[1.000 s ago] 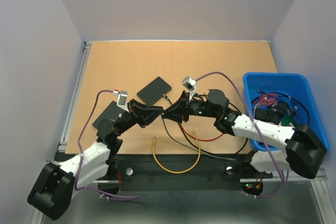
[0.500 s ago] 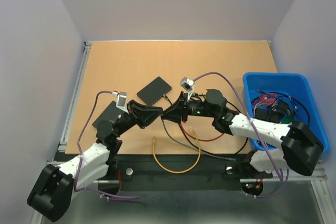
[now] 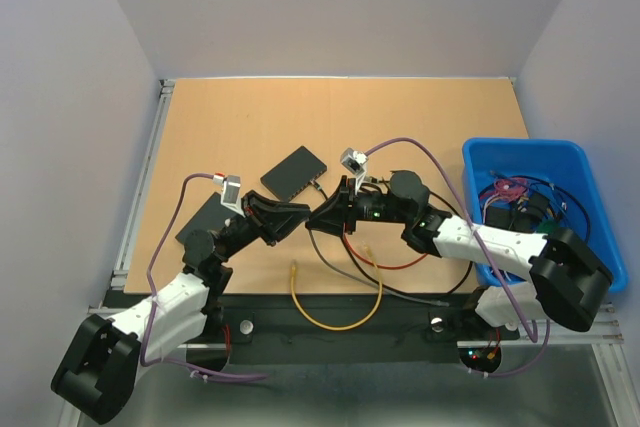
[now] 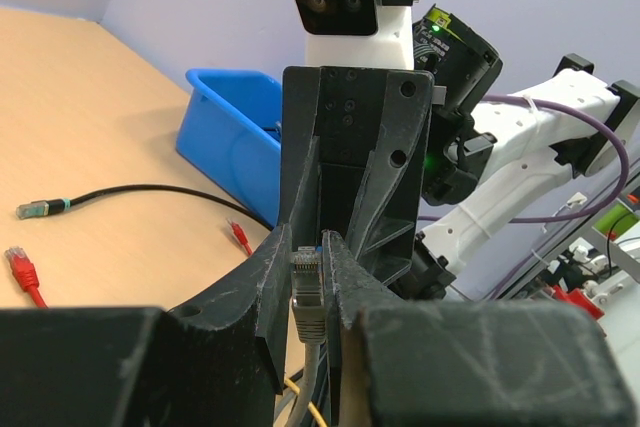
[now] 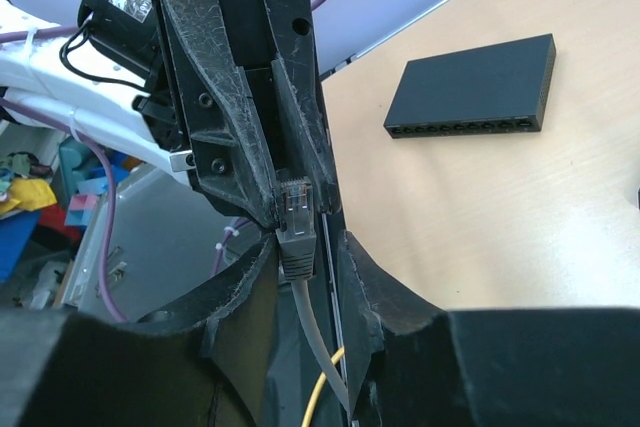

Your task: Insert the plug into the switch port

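The plug [image 4: 305, 272] hangs in the air over the middle of the desk [image 3: 420, 117], pinched where the two tools meet nose to nose. The left tool [image 4: 306, 252] is nearly closed, its pads tight on either side of the plug's body. The right tool [image 5: 300, 242] stands a little wider around the boot; whether its pads actually touch, I cannot tell.

This looks like a regrasp. One tool should hold firm until the other has a sure grip low on the boot, leaving the head clear. The head must then be turned level and squared to the ports [image 5: 462, 129] before any push. The spare tool would do well to brace the switch [image 3: 295, 172], which lies flat at 11 o'clock from the plug.

The plug points up, with a clear head showing its contact row, a grey boot, and a grey cable [image 5: 318, 347] dropping away. A yellow cable [image 3: 330, 325] lies at 6 o'clock and a blue bin [image 3: 520, 143] at 3 o'clock.
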You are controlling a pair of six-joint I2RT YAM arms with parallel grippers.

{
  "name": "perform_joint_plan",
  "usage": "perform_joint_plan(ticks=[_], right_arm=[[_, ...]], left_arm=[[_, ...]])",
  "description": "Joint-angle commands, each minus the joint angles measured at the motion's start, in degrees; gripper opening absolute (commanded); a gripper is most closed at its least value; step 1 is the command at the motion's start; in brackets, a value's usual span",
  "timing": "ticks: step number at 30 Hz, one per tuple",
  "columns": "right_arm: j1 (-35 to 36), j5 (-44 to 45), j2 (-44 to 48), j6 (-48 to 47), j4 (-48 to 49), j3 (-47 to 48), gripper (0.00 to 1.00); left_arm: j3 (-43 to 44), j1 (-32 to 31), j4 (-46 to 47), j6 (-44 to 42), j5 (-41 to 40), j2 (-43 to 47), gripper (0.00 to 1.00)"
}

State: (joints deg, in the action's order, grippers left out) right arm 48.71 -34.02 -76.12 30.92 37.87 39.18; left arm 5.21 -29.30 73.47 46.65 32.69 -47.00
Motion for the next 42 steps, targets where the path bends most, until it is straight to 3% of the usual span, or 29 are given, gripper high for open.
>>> perform_joint_plan(ticks=[1, 13, 20, 31, 42], right_arm=[[-0.2, -0.8, -0.3, 0.1, 2.9, 1.9, 0.35], [-0.2, -1.5, -1.8, 1.0, 4.6, 1.5, 0.27], [-0.2, -1.5, -1.0, 1.0, 4.9, 0.8, 0.09], [-0.2, 2.4, 4.0, 1.5, 5.2, -1.5, 0.01], [-0.2, 5.0, 5.9, 1.9, 5.3, -1.8, 0.00]], left_arm=[[-0.3, -0.4, 19.7, 0.4, 0.5, 1.5, 0.00], [-0.6, -0.4, 20.7, 0.7, 0.1, 1.3, 0.00], [-0.8, -0.5, 21.3, 1.0, -0.6, 1.4, 0.00], [-3.1, -0.5, 19.1, 0.9, -6.7, 3.8, 0.00], [-4.2, -0.4, 16.7, 0.9, -10.7, 5.4, 0.00]])
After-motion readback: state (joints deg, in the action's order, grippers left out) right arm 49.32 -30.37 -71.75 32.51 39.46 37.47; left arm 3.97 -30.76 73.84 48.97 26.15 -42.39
